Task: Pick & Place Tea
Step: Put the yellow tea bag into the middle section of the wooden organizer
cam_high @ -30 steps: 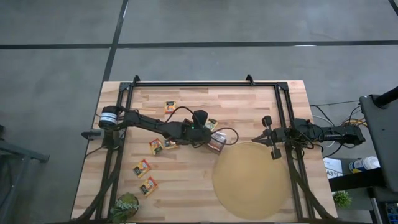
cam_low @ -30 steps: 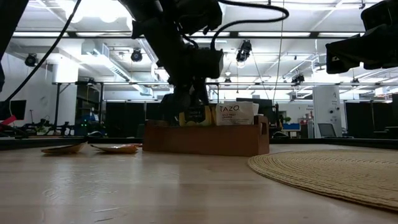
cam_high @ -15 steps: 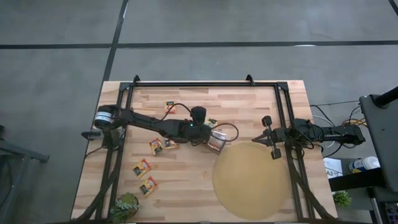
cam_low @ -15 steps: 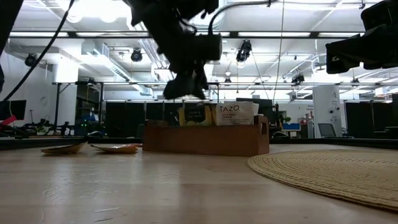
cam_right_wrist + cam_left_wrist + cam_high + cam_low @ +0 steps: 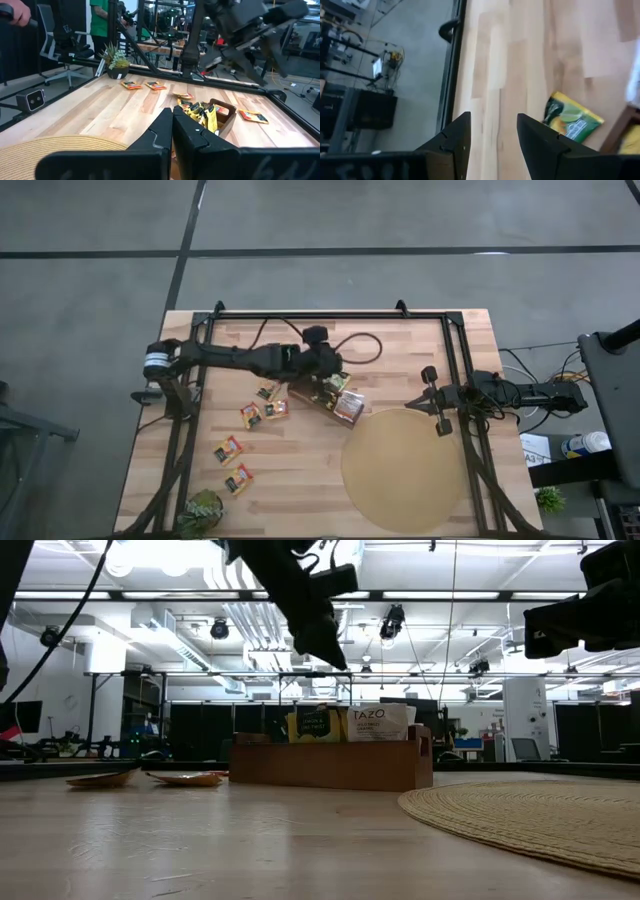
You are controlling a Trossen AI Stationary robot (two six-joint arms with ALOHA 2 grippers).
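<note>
The brown wooden box [image 5: 333, 398] lies mid-table with sachets standing upright in it [image 5: 316, 724], a white one among them [image 5: 380, 723]. Loose tea sachets lie flat on the table to its left [image 5: 268, 391] [image 5: 250, 415] [image 5: 229, 450] [image 5: 238, 478]. My left gripper [image 5: 325, 365] hangs open above the box's far side, high over it in the low view [image 5: 322, 635]. Between its fingers [image 5: 492, 132] I see bare wood, with a green-yellow sachet [image 5: 572, 120] beside them. My right gripper [image 5: 436, 402] waits shut at the mat's far right edge [image 5: 172, 122].
The round tan mat [image 5: 405, 470] covers the near right of the table. A small potted plant [image 5: 203, 511] stands at the near left corner. A black frame [image 5: 330, 313] runs along the far edge and both sides. A person in green [image 5: 102, 20] stands beyond the table.
My left gripper has risen out of the box, where it stood low among the upright sachets, and moved toward the table's far edge, tipping as it went. The sachets stay standing in the box.
</note>
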